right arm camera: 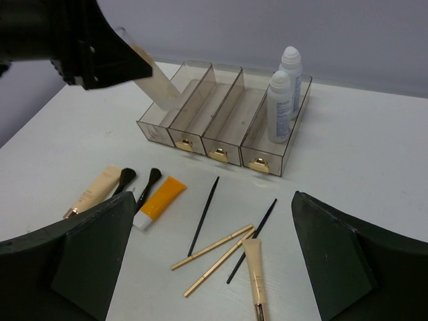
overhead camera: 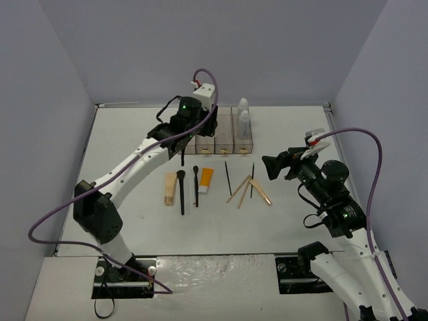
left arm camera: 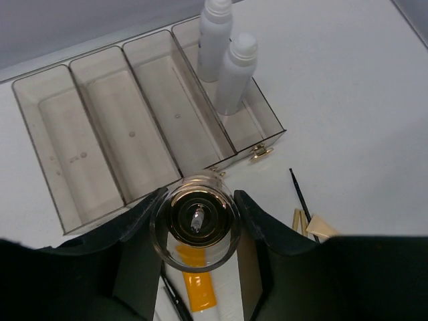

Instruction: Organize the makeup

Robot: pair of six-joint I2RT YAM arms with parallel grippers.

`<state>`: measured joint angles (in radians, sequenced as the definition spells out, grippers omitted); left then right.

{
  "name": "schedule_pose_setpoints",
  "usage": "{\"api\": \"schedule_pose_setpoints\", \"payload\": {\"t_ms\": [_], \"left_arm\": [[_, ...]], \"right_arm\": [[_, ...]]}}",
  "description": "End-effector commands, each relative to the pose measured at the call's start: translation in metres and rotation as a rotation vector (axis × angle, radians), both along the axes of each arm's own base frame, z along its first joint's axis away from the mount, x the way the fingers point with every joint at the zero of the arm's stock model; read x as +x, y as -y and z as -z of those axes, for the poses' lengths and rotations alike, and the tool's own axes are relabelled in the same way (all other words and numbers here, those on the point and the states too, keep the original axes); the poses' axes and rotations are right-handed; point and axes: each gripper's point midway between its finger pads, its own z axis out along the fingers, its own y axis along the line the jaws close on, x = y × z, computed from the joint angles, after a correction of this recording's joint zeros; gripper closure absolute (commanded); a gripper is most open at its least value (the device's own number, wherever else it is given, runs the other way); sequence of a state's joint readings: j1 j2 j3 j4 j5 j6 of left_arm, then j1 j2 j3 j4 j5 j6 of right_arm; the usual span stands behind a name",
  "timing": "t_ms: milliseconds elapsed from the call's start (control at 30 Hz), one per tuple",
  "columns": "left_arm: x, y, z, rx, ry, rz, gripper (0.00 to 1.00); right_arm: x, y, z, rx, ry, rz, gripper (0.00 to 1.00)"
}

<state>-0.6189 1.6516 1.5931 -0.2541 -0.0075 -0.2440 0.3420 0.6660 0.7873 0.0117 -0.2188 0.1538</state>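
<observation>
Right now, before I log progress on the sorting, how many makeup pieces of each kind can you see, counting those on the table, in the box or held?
White plastic bottles: 2
Beige squeeze tubes: 3
Orange squeeze tube: 1
Black-bristled brushes: 2
Thin black pencils: 2
Slim tan sticks: 2
Total: 12

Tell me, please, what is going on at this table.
The left gripper holds a beige tube tilted above the left end of the smoky organizer box. Two white bottles stand in its rightmost compartment. The right gripper hangs open over the table, where black brushes, black pencils, tan sticks and an orange tube lie loose.
</observation>
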Motion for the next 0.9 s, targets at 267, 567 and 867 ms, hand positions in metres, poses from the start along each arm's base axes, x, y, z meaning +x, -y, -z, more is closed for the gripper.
{"api": "schedule_pose_setpoints", "payload": {"t_ms": [267,567,867], "left_arm": [[0.039,0.127,-0.008,-0.007,0.125,0.112,1.00],[0.065,0.144,0.007,0.012,0.169,0.087,1.00],[0.078,0.156,0.020,0.016,0.170,0.095,1.00]], "right_arm": [[-0.007,0.010,-0.031,0.007,0.107,0.035,0.00],[-0.008,0.008,-0.022,0.006,0.088,0.022,0.00],[-0.006,0.006,-0.017,0.001,0.073,0.019,0.00]]}}
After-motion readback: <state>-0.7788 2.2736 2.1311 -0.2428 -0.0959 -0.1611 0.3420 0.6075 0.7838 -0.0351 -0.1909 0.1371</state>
